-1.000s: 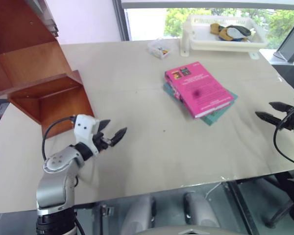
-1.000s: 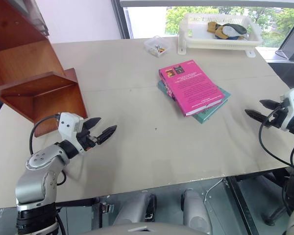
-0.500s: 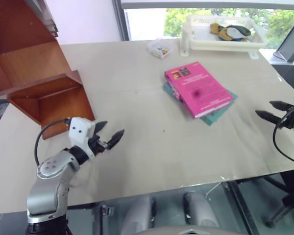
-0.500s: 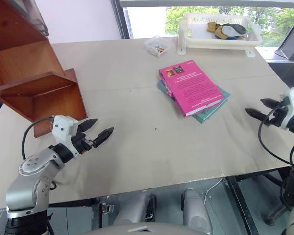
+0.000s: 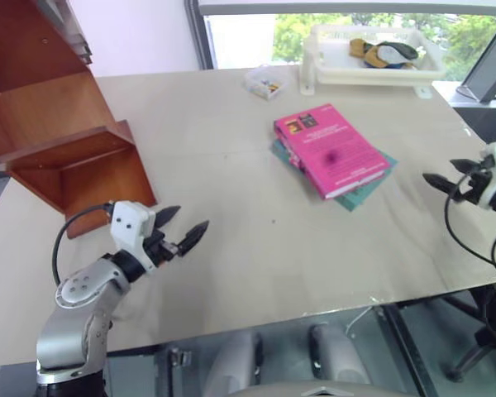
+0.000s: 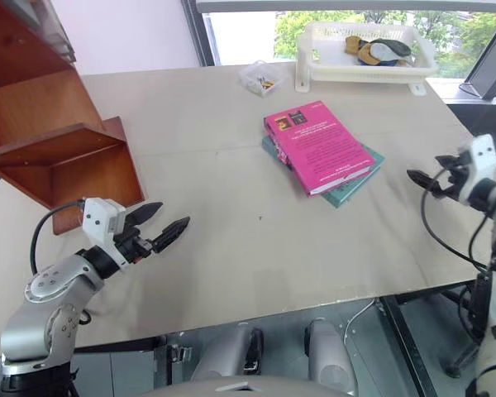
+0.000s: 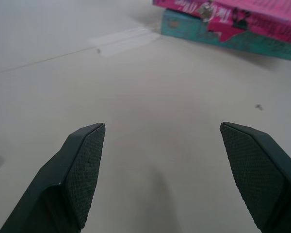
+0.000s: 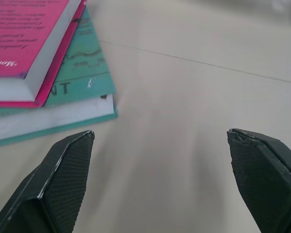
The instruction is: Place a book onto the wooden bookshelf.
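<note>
Reaching in from the desk's right edge, the right tool (image 6: 436, 176) has edged closer to the book (image 5: 331, 149) than a moment ago, its fingers spread wide and empty. The pink book lies flat on a teal book (image 5: 365, 185) toward the desk's far right, untouched. The left tool (image 5: 182, 230), also wide open and holding nothing, hovers near the desk's front-left corner, having drawn back slightly. The wooden bookshelf (image 5: 58, 132) stands at the left edge, well apart from the book. The approach looks under way; grasping and carrying are not yet begun.
</note>
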